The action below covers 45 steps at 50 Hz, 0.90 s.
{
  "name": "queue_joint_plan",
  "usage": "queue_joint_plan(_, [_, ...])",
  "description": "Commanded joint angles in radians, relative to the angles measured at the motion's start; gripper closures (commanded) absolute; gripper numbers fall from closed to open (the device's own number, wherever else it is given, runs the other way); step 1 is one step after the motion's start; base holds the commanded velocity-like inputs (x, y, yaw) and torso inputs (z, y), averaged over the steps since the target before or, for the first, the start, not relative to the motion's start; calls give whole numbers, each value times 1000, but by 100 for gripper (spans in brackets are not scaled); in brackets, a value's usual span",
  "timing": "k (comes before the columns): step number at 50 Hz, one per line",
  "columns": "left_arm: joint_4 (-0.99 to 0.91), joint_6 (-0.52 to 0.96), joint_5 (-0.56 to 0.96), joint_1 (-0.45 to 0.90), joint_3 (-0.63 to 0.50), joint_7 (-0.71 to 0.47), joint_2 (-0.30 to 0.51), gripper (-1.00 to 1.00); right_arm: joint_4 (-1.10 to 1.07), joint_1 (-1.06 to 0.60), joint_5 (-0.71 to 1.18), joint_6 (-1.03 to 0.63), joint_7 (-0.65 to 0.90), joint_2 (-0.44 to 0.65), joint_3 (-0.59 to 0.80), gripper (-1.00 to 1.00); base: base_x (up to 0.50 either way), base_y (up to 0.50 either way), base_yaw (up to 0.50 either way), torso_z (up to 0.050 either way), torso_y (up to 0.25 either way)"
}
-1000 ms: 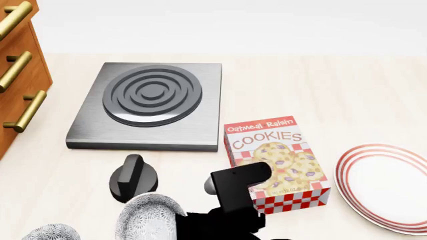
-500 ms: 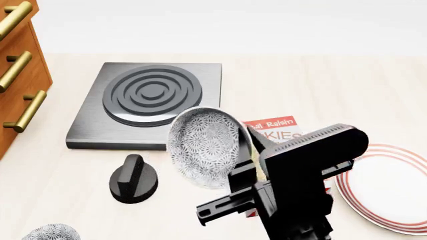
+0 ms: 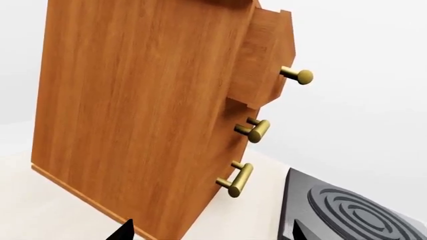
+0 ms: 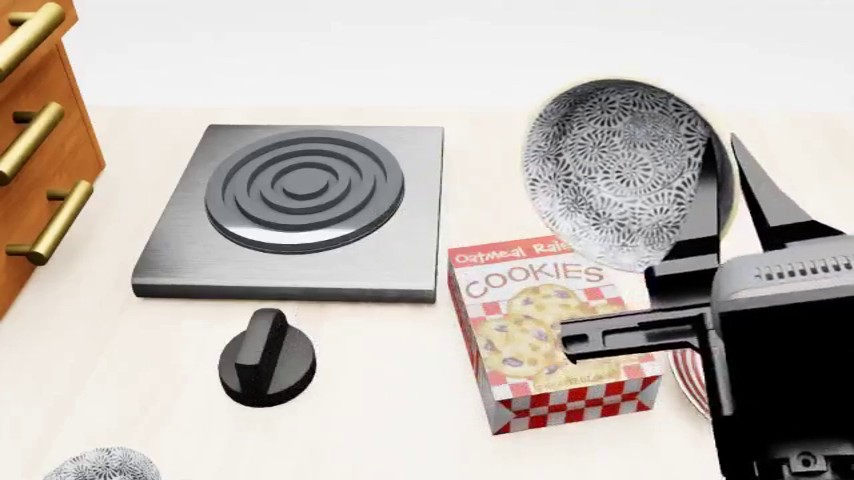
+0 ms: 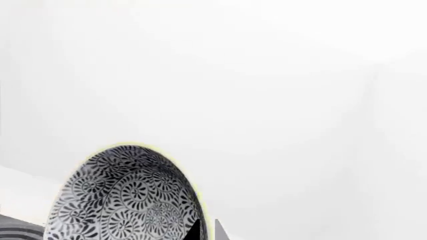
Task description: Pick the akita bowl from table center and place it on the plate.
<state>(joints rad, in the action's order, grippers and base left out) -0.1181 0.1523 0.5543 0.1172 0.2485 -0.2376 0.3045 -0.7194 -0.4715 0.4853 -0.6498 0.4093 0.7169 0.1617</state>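
In the head view the speckled black-and-white akita bowl [image 4: 617,172] hangs tipped on its side, high over the table behind the cookie box. My right gripper [image 4: 741,195] is shut on its rim, one finger inside the bowl and one outside. The right wrist view shows the bowl [image 5: 127,195] against the white wall, with the right gripper [image 5: 205,231] pinching its edge. Of the red-ringed plate [image 4: 690,378] only a sliver shows beside my right arm. My left gripper [image 3: 210,232] is open and empty, near the wooden cabinet [image 3: 147,110].
An oatmeal cookies box [image 4: 554,330] stands just left of the plate. A grey stove plate [image 4: 300,205] lies at the back, a black knob [image 4: 267,358] in front of it. A second speckled bowl [image 4: 100,465] peeks in at the front left. A drawer cabinet [image 4: 34,150] borders the left side.
My right arm has carried the bowl from the front of the table up and to the right, past the cookie box. My arm now covers most of the plate.
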Motion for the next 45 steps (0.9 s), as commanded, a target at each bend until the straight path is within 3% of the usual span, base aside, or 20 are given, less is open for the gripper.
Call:
queue_joint_plan(1, [2,-6,2,-3,0,-1,2,-100,-36,19,118,-35,37,17,-202,100,0,0,0,0,0])
queue_joint_plan(12, [7,-10,1,-1,-5,-3,2,-100,100,32,450,-191,145,-54,-468,100,0,0,0,0,0])
queue_joint_plan(17, [8,-9,1,2,-9,-2,3,-100,152,18,543,-249,180,-58,-516,100,0,0,0,0,0])
queue_joint_plan(33, [11,-13,6,3,-9,-6,7,-100,305,1,729,-323,231,-117,-587,100,0,0,0,0,1])
queue_joint_plan(45, [12,-15,7,3,-12,-8,8,-100,304,1,724,-324,233,-112,-574,100,0,0,0,0,0])
